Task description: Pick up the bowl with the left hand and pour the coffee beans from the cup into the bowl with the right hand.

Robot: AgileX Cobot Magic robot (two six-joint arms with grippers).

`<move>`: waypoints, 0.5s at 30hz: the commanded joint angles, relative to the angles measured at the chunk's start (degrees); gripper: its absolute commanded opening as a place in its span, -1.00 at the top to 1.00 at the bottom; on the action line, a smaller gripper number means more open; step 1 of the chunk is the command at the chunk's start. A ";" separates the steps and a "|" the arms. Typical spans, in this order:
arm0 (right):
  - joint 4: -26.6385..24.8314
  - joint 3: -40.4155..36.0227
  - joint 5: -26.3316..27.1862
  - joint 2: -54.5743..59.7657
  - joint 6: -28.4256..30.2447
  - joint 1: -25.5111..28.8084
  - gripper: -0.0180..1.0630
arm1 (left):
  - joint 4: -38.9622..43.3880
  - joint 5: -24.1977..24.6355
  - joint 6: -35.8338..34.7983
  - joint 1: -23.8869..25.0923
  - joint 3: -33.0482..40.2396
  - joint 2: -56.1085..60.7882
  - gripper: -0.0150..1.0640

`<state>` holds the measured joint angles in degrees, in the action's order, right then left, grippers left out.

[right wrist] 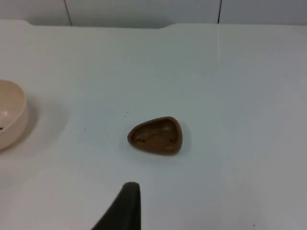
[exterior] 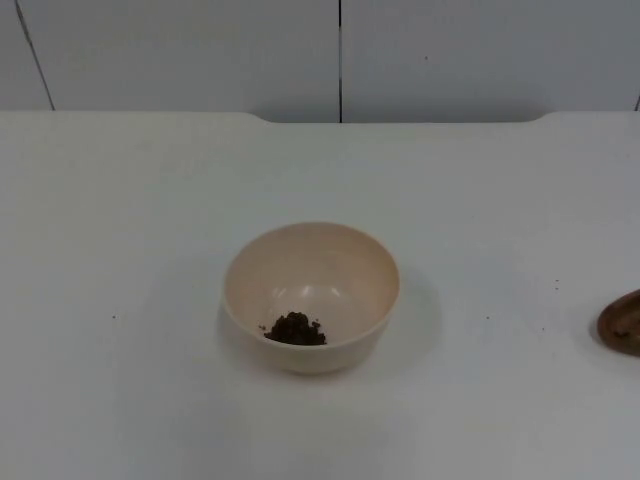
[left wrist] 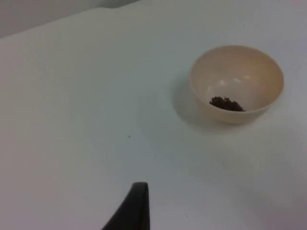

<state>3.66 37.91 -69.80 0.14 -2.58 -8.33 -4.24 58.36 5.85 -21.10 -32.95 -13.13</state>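
I cannot tell whether my left gripper [left wrist: 136,211] is spread or pressed together; one black fingertip is all I can make out of it. It hangs above bare white table [exterior: 120,200], holding nothing. The cream bowl [left wrist: 236,82] stands upright on the table well ahead of that fingertip and off to one side, apart from it. A small dark heap of coffee beans [left wrist: 227,103] already lies at the bottom of the bowl, against the wall nearer to me.

I judge the bowl light and stiff, with a smooth, probably slippery glaze or plastic skin and a thin rounded rim. Its curved wall offers no flat face, so I would take it at the rim, one finger inside and one outside, on the side away from the beans, and keep it level.

My right gripper [right wrist: 125,208] also waits over the table, carrying nothing, and its fingers' state I cannot tell. Just ahead of it lies the brown cup [right wrist: 156,136], a shallow, rounded-triangle dish that looks wooden, mouth up, nearly empty but for a few specks. It seems light and rigid; its low wall leaves little to pinch except the rim at the narrow end. From the top view it sits far from the bowl.
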 commanded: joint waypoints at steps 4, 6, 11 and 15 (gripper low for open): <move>0.41 -1.73 5.03 -0.14 0.65 -0.38 -0.98 | -0.86 1.35 -1.13 -0.12 1.33 2.09 -0.97; -0.14 -3.62 5.03 -0.14 0.65 -0.38 -0.98 | -0.64 1.39 -1.13 -0.12 1.37 3.25 -0.97; -2.82 -8.55 7.96 -0.14 2.58 -0.38 -0.98 | -0.50 0.93 -1.13 -0.12 2.79 6.27 -0.97; -4.08 -8.42 7.96 -0.14 4.40 -0.38 -0.98 | -0.50 1.14 -1.13 -0.12 3.28 8.54 -0.97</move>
<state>0.34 29.61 -63.00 0.14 0.35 -8.64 -4.33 59.57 5.08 -21.10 -29.82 -5.97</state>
